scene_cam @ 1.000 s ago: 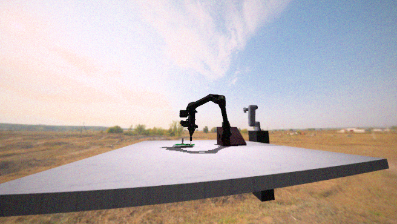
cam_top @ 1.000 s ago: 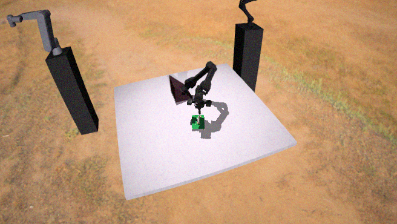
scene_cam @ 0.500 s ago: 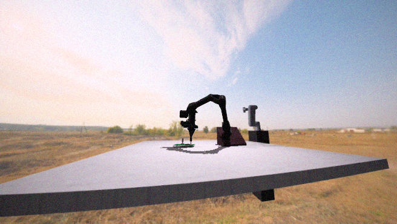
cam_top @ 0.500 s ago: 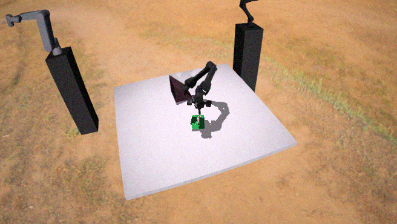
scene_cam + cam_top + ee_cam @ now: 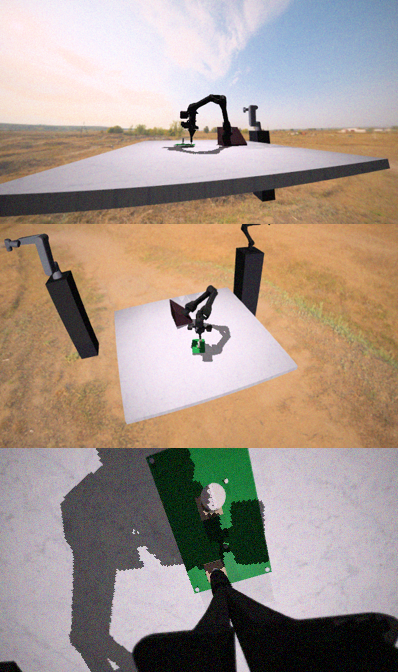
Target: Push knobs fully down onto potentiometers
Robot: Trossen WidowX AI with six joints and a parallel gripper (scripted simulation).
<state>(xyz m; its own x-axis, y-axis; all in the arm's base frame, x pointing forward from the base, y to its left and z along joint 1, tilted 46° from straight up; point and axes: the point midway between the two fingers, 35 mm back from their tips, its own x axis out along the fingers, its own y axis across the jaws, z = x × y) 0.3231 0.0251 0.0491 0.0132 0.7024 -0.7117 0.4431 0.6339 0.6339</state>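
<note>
The green circuit board (image 5: 197, 350) (image 5: 179, 145) (image 5: 235, 468) stands on the table. One pale round knob (image 5: 183, 140) (image 5: 214, 496) stands upright over its potentiometer, clearly above the board in the exterior view. The second potentiometer (image 5: 209, 567) is at the board's end nearer the arm's base. My gripper (image 5: 199, 338) (image 5: 191, 141) (image 5: 223, 590) points straight down with its fingertips together and nothing between them. The tips are over the second potentiometer and hide its knob; whether they touch it, and how low that knob sits, I cannot tell.
A dark red wedge-shaped block (image 5: 181, 317) (image 5: 239, 137) stands beside the arm's base on the table (image 5: 158, 381) (image 5: 182, 169). Black pedestals (image 5: 74, 318) (image 5: 249, 275) bearing other arms stand beyond the table. The arm's shadow falls across part of the board.
</note>
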